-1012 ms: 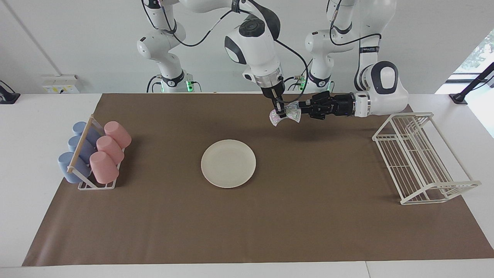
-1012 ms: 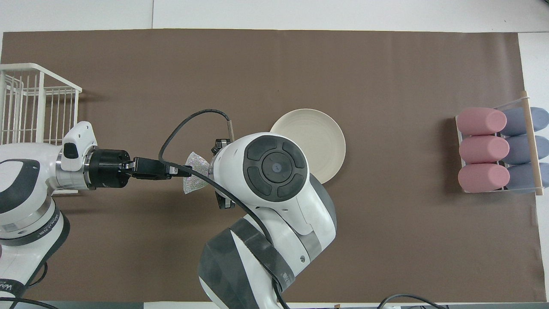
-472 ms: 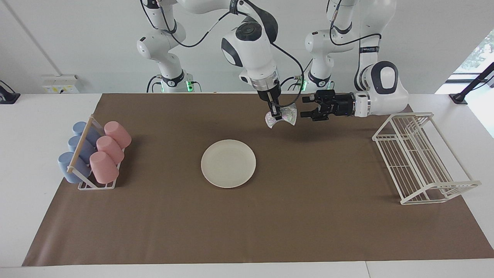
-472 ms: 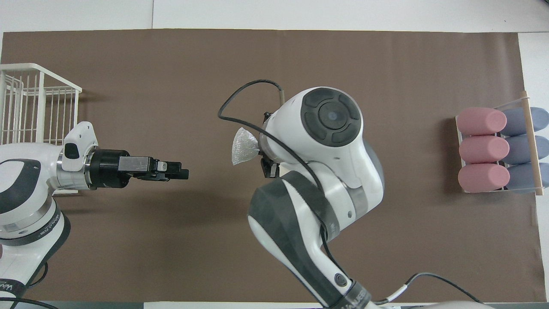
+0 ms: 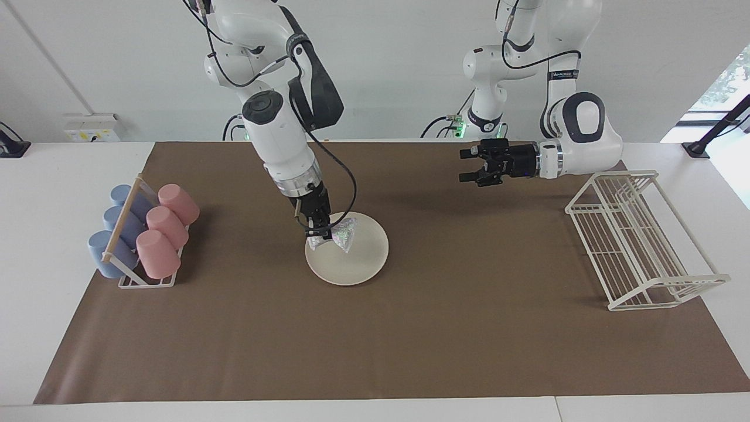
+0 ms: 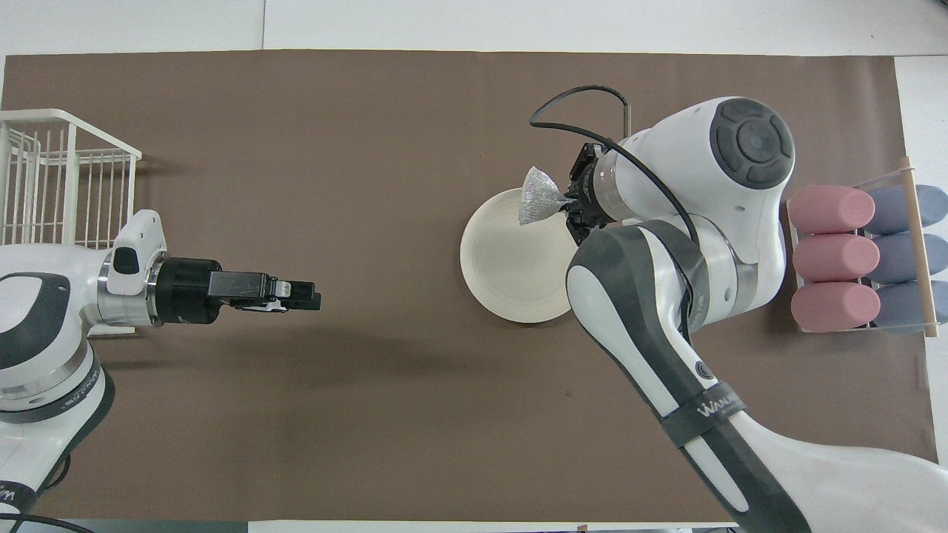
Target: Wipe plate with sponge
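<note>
— How many things are on the brown mat (image 5: 469, 328)?

— One plate (image 5: 357, 264) mid-table, one sponge (image 5: 343, 235), three pink cups (image 5: 164, 225) and three blue cups (image 5: 114, 225) in a rack toward the right arm's end, and one white wire rack (image 5: 638, 240) toward the left arm's end.

— And the grippers?

— The right gripper (image 5: 319, 230) is clamped on the sponge, well above the plate's edge away from the robot. The left gripper (image 5: 466, 166), fingers apart and holding nothing, hangs over bare mat near the wire rack.
</note>
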You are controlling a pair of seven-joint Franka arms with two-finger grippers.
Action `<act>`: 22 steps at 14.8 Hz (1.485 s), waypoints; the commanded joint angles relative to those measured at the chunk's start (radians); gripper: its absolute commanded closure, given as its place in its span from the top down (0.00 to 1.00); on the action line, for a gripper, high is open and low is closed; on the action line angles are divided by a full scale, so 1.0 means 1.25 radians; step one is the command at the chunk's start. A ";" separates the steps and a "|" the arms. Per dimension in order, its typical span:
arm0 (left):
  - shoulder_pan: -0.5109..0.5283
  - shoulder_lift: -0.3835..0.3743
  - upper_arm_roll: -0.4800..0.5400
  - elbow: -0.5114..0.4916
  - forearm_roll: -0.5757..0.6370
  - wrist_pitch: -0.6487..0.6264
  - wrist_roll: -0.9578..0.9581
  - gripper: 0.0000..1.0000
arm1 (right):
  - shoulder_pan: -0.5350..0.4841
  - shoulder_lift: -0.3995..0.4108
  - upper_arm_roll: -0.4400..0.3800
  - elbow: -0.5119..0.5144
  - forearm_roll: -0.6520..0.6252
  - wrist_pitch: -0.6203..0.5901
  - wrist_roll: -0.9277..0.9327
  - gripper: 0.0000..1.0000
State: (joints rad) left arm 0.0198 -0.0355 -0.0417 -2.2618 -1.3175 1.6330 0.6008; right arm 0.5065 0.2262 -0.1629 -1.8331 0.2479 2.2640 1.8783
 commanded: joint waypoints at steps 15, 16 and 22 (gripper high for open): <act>-0.022 -0.029 -0.003 0.235 0.467 0.045 -0.334 1.00 | 0.028 0.012 0.010 -0.147 -0.093 0.103 -0.014 0.00; -0.022 -0.032 -0.005 0.243 0.495 0.042 -0.353 1.00 | 0.017 0.012 0.010 -0.149 -0.093 0.113 -0.015 0.00; -0.029 -0.046 -0.051 0.338 0.748 0.026 -0.487 1.00 | 0.007 0.007 0.013 -0.191 -0.092 0.179 -0.010 0.00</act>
State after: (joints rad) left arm 0.0035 -0.0760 -0.0907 -1.8761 -0.4910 1.6795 0.0663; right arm 0.5223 0.2488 -0.1577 -2.0289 0.1540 2.4325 1.8728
